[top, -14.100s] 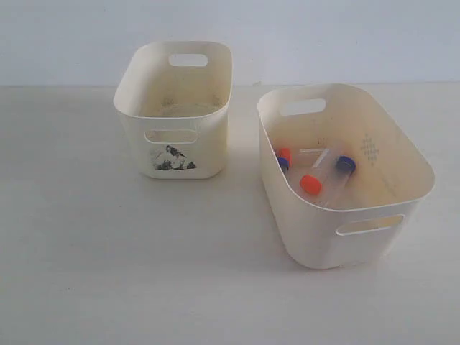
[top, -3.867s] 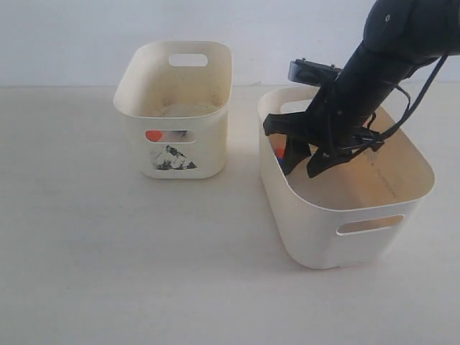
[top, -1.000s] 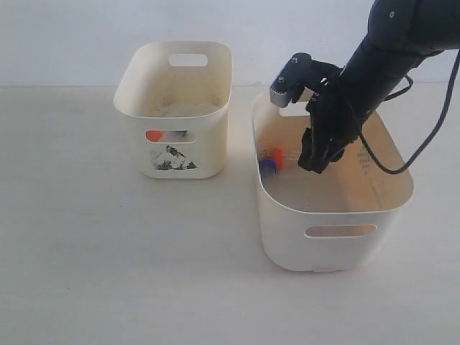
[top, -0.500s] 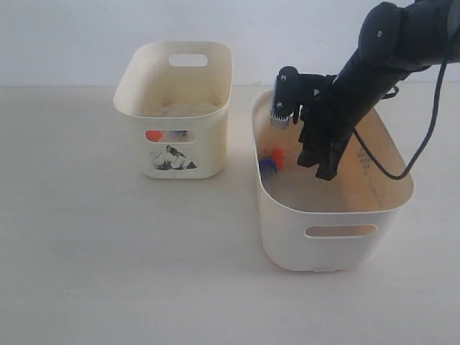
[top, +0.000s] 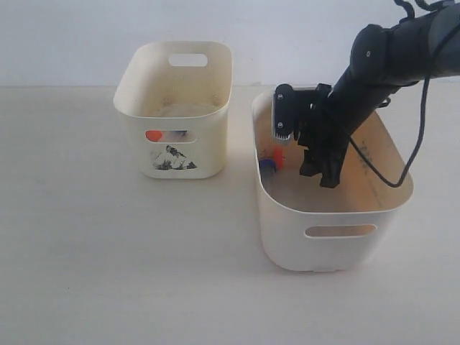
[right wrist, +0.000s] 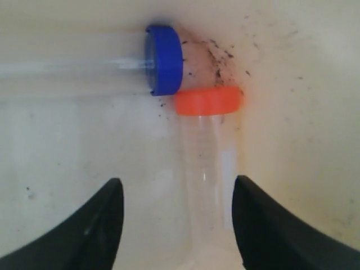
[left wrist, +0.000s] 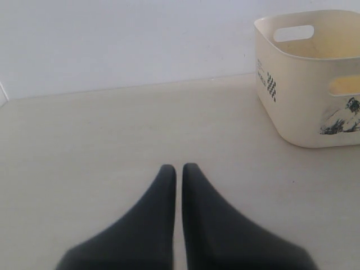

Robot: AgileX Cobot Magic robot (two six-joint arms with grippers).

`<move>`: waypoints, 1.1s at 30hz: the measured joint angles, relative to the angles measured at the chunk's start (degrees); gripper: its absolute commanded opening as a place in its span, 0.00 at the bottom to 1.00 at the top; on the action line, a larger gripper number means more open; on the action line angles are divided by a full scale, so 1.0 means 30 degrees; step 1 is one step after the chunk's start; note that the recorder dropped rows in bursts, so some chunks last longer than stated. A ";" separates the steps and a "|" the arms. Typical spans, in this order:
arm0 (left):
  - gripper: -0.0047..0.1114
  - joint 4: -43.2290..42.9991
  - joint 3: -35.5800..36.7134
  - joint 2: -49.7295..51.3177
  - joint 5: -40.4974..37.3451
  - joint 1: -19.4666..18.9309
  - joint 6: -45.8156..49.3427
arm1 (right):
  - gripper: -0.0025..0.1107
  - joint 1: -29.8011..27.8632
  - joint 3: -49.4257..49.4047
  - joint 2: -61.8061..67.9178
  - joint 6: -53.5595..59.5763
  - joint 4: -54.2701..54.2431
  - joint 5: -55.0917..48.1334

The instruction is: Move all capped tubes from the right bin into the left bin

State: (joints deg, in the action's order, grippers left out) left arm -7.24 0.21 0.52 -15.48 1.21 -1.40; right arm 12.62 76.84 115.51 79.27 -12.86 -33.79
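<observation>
**While Two Capped Tubes Are Lying in the Right Bin, the Right Pincer Is Being Held Spread Over One**

As the dark right arm is being reached down from the far right, the right pincer (top: pixel 321 176) is being held inside the right bin (top: pixel 287 237), below its rim and towards its left wall. In the right wrist view the right pincer (right wrist: pixel 179 180) is being shown spread, with nothing pinched. Its two fingers are being kept on either side of the clear body of the orange-capped tube (right wrist: pixel 205 169), with a gap left on each side.

Just beside that tube's cap, the cap of the blue-capped tube (right wrist: pixel 166 59) is being shown, the two tubes lying roughly at a right angle. Dark specks are being seen on the bin floor (right wrist: pixel 67 146) around the caps. From the exterior view only the two caps are being glimpsed, orange (top: pixel 277 154) and blue (top: pixel 267 167), against the left wall.

Through the front slot handle of the left bin (top: pixel 136 151), above its picture sticker (top: pixel 171 159), another orange cap (top: pixel 154 135) is being seen.

The left pincer (left wrist: pixel 179 167) is being held pressed together over the bare bench (left wrist: pixel 112 129), well apart from the left bin (left wrist: pixel 292 101).
</observation>
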 measured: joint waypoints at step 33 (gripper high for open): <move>0.08 0.0000 0.0000 0.0000 0.0000 0.0000 0.0000 | 0.41 0.0003 0.0032 0.1459 0.0072 0.1864 0.1859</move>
State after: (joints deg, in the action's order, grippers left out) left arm -7.24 0.21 0.52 -15.48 1.21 -1.40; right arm 12.63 76.94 119.89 79.48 -7.27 -28.21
